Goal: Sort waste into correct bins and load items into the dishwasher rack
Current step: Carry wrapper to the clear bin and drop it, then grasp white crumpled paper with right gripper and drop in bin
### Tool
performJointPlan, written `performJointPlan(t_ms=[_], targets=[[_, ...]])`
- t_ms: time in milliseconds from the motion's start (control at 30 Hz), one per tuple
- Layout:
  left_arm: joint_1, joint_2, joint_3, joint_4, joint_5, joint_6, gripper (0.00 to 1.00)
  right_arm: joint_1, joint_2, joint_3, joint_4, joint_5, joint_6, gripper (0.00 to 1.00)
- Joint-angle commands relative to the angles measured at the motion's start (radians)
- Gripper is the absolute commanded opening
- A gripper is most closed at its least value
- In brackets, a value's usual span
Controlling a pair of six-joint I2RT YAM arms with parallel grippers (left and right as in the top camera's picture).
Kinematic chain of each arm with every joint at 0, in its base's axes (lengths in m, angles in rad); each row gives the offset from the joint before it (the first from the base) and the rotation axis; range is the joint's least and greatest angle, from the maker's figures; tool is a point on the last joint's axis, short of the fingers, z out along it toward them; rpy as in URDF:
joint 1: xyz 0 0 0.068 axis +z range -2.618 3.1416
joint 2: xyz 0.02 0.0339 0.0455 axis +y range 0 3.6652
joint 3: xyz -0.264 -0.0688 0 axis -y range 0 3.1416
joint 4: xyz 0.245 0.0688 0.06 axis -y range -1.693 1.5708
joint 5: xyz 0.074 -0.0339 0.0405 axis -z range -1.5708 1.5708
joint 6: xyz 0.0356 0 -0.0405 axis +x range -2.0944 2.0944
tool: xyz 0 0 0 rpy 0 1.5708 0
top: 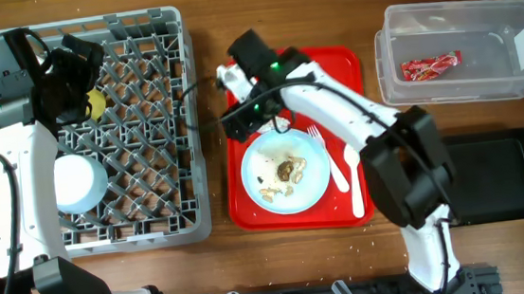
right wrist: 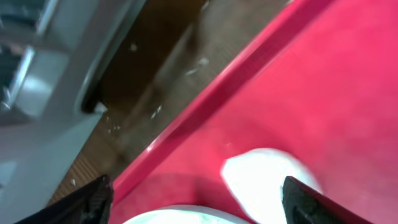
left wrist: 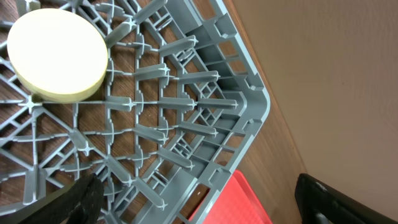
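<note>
Tissue, seen only as a blurred white lump (right wrist: 267, 177), is found on the red serving tray (right wrist: 323, 81) between the spread fingers of the right gripper (right wrist: 196, 193), near the plate (top: 313, 185). The left gripper (left wrist: 198, 193) is held with fingers parted wide above the dishwasher rack (left wrist: 252, 93), where the yellow cup (left wrist: 59, 53) is set upside down

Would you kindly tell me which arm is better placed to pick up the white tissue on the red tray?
Right, most likely: the right tool hovers open over the red tray with the tissue between its fingers, while the left tool is off over the rack near the yellow cup.
</note>
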Motion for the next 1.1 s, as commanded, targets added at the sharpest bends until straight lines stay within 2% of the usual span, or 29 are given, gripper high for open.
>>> performJointPlan(t_ms=[0,167,233,300,400,433,533,600,667,767,800,833,867,900,933,1067], targets=[[0.002,-0.019,0.015,0.003,0.011,-0.006,1.0,0.019,0.036,-0.017,-0.005,0.174,-0.029,0.82],[0.002,-0.019,0.015,0.002,0.011,-0.006,1.0,0.016,0.092,-0.018,0.015,0.317,-0.027,0.79],[0.002,-0.019,0.015,0.003,0.011,-0.006,1.0,0.016,0.107,-0.018,0.031,0.325,-0.027,0.74],[0.002,-0.019,0.015,0.003,0.011,-0.006,1.0,0.016,0.108,-0.018,0.045,0.328,-0.01,0.59],[0.002,-0.019,0.015,0.003,0.011,-0.006,1.0,0.009,0.095,0.023,0.07,0.431,0.076,0.15],[0.002,-0.019,0.015,0.003,0.011,-0.006,1.0,-0.003,0.086,0.064,0.06,0.484,0.109,0.05],[0.002,-0.019,0.015,0.003,0.011,-0.006,1.0,-0.079,0.034,0.187,0.008,0.649,0.244,0.04],[0.002,-0.019,0.015,0.003,0.011,-0.006,1.0,-0.148,-0.002,0.235,-0.014,0.679,0.299,0.04],[0.002,-0.019,0.015,0.002,0.011,-0.006,1.0,-0.282,-0.05,0.277,-0.045,0.681,0.391,0.05],[0.002,-0.019,0.015,0.002,0.011,-0.006,1.0,-0.484,-0.086,0.277,-0.102,0.655,0.544,0.11],[0.002,-0.019,0.015,0.003,0.011,-0.006,1.0,-0.56,-0.087,0.277,-0.119,0.608,0.566,0.22],[0.002,-0.019,0.015,0.003,0.011,-0.006,1.0,-0.635,-0.081,0.275,-0.13,0.53,0.563,0.4],[0.002,-0.019,0.015,0.003,0.011,-0.006,1.0,-0.684,-0.081,0.272,-0.14,0.473,0.563,0.53],[0.002,-0.019,0.015,0.003,0.011,-0.006,1.0,-0.727,-0.08,0.267,-0.145,0.417,0.563,0.81],[0.002,-0.019,0.015,0.003,0.011,-0.006,1.0,-0.774,-0.079,0.263,-0.16,0.352,0.562,0.99],[0.002,-0.019,0.015,0.003,0.011,-0.006,1.0,-0.83,-0.084,0.263,-0.218,0.138,0.433,1.0]])
